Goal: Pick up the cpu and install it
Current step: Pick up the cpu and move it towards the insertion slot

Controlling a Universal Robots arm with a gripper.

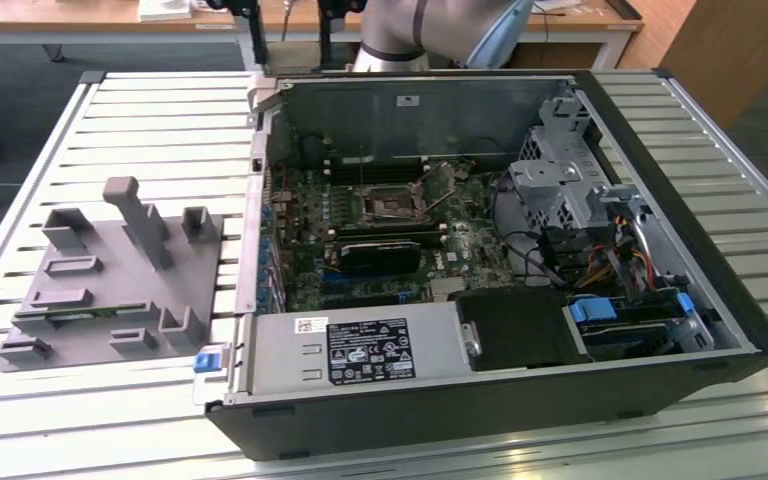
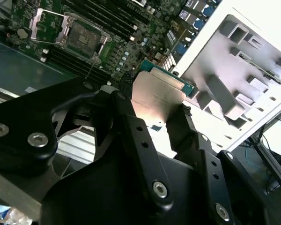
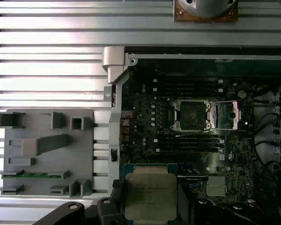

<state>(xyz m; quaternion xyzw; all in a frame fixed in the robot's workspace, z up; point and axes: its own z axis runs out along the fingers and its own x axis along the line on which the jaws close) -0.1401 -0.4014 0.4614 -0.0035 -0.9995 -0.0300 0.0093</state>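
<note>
My black two-finger gripper [image 2: 152,112] gripped the flat square silver-topped cpu [image 2: 157,96] by its edges — the open metal-framed socket [image 3: 192,116] lay well apart, beyond the dark memory slots [image 3: 187,140].

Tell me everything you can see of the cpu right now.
The cpu is a flat square chip with a dull silver-grey metal top bearing faint markings, and a green board edge shows along one side. It sits between the fingers of the gripper, clamped at two opposite edges, with its metal top facing both wrist cameras. It is held in the air above the motherboard, apart from the open socket. Its underside is hidden.
</note>
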